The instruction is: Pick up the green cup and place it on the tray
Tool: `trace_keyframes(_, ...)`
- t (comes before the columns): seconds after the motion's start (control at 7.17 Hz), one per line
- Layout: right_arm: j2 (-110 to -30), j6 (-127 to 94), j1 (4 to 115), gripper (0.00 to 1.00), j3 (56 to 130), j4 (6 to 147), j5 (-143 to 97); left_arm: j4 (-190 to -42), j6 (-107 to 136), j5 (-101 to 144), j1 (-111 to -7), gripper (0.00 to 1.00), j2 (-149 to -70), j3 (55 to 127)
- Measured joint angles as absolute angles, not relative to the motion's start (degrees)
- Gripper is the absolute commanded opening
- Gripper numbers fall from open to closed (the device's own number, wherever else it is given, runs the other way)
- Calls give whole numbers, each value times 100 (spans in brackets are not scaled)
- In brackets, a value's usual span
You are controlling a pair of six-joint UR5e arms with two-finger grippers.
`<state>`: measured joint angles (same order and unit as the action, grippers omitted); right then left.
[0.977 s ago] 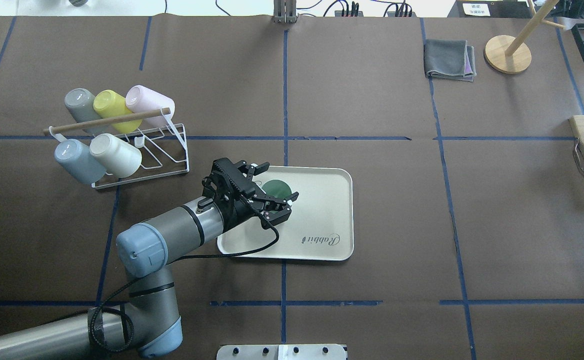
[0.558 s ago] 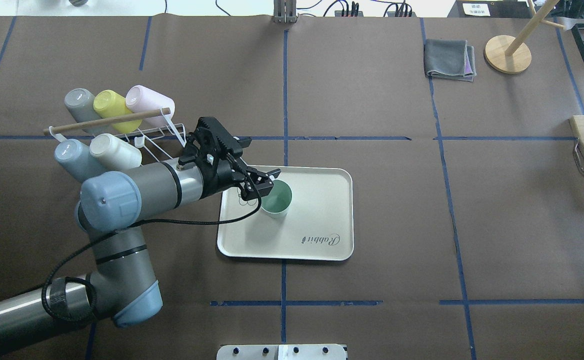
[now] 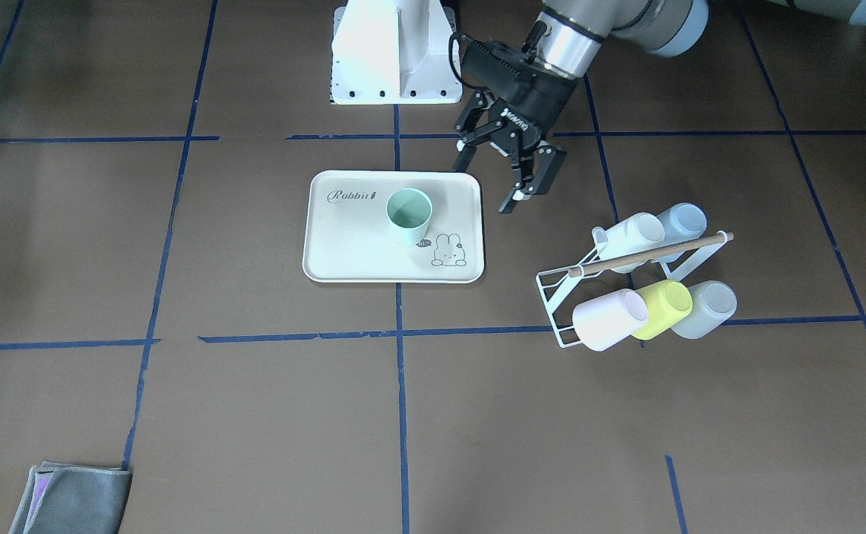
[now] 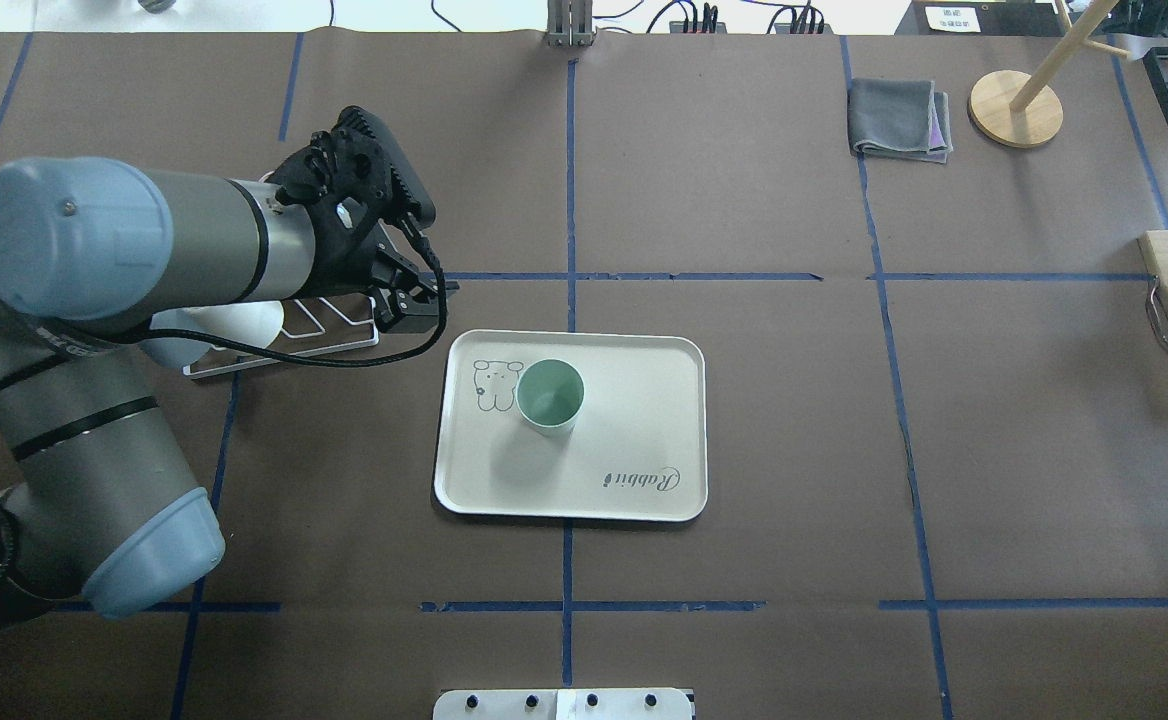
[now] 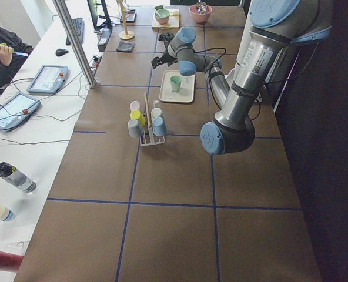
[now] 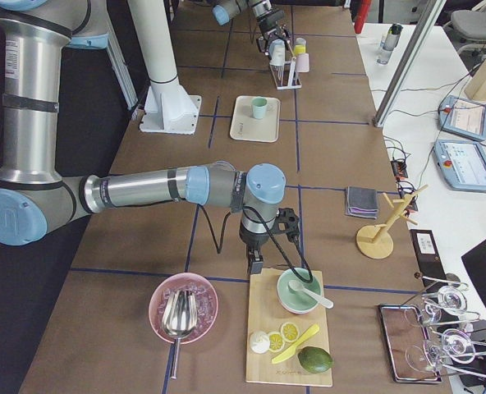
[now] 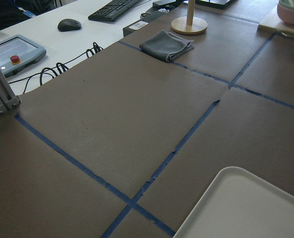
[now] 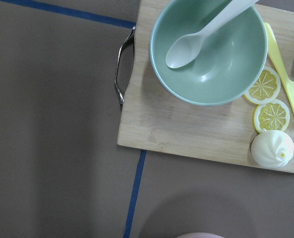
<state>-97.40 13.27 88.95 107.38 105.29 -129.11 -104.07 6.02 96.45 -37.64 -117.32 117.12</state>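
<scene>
The green cup [image 4: 550, 396] stands upright on the cream tray [image 4: 634, 430], beside the bunny drawing; it also shows in the front view [image 3: 408, 215] on the tray [image 3: 351, 245]. My left gripper [image 3: 502, 180] is open and empty, raised off the tray's corner between the tray and the cup rack, also in the overhead view [image 4: 416, 303]. The left wrist view shows only a corner of the tray [image 7: 246, 198]. My right gripper [image 6: 264, 261] hangs far off by a cutting board; it is open.
A white wire rack [image 3: 626, 282] holds several cups beside the left gripper. A grey cloth [image 4: 899, 118] and a wooden stand [image 4: 1016, 108] sit at the far right. A green bowl with a spoon [image 8: 209, 49] and lemon slices lie on a wooden board [image 8: 157, 124].
My left gripper drew back from the tray toward the rack. The cup stays upright on the tray.
</scene>
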Motion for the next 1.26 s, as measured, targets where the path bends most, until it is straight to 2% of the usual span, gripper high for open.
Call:
trace_keyframes(0.28,-9725,1327,8895,100,10735,10529,-12911,-9634,-300,9616,-4024,100,-11686,11945)
trace_keyframes(0.84,-9721,1327,8894,100,10757,10529,-12920,-9486,-1210,10064,-4861,100,-11386,11854)
trace_keyframes(1.26,-9726,1324,8895,100,10758,10533,-12920,-8988,-1401,11948,-6700,100,-11169,10878)
